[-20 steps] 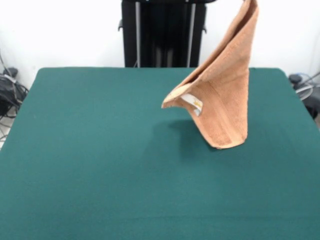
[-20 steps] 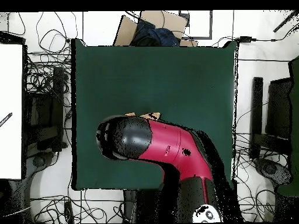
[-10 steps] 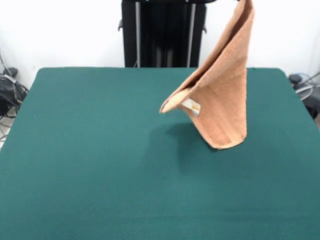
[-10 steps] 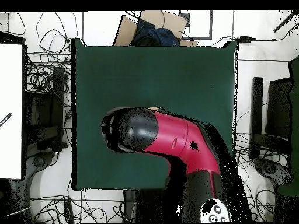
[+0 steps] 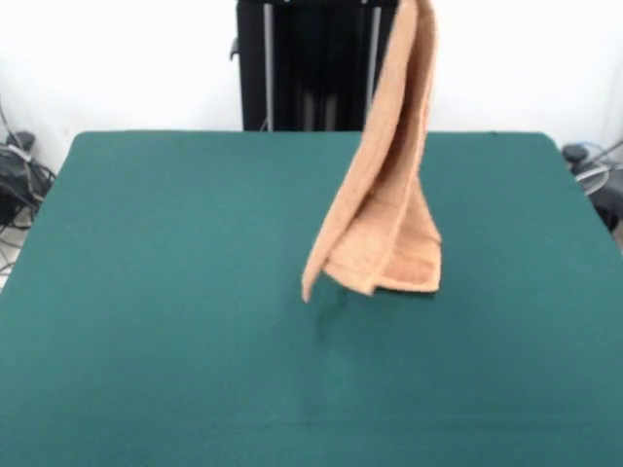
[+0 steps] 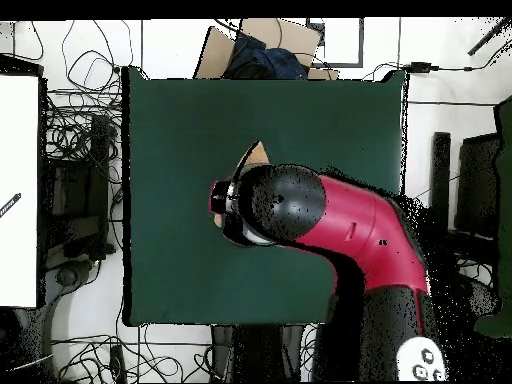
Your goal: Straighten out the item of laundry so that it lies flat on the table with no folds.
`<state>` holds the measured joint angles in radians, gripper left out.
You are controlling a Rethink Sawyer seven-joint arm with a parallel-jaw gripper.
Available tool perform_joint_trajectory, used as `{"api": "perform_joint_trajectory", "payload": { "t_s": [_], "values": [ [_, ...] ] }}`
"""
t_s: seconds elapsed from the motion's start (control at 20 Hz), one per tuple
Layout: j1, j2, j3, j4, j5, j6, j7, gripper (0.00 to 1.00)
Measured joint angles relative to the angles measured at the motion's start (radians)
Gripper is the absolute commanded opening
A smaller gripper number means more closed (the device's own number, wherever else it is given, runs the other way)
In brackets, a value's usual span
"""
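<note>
The item of laundry point(image 5: 389, 214), a peach-orange towel, hangs in the air as a narrow, folded drape. Its top runs out past the upper edge of the front view, so the gripper that holds it is out of that picture. The towel's lower edge and a loose corner point(image 5: 310, 290) hang close over the middle of the green table point(image 5: 146, 292); I cannot tell whether they touch it. From overhead, the arm's black and red head point(image 6: 275, 205) covers the gripper, and only a peach tip of the towel point(image 6: 255, 156) shows beyond it over the table point(image 6: 180, 120).
The black pedestal point(image 5: 316, 63) stands behind the table's far edge. Cables lie off the left side point(image 5: 15, 175) and the right side point(image 5: 594, 165). Overhead, a cardboard box point(image 6: 260, 45) sits beyond the table, and a white board point(image 6: 18, 190) lies at the left.
The towel has swung left in the front view, and its spread flap has closed into a narrow drape. In the overhead view the arm's head has moved right and slightly up.
</note>
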<state>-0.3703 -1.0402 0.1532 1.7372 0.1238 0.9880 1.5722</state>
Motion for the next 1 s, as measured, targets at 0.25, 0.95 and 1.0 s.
{"api": "perform_joint_trajectory", "payload": {
  "t_s": [0.25, 0.95, 1.0],
  "values": [
    [-0.039, 0.019, 0.001, 0.0, 0.0, 0.0, 0.0, 0.0],
    [-0.066, 0.027, 0.039, 0.0, -0.004, 0.0, 0.0, 0.0],
    [-0.068, 0.027, 0.048, 0.0, -0.004, 0.0, 0.0, 0.0]
  ]
}}
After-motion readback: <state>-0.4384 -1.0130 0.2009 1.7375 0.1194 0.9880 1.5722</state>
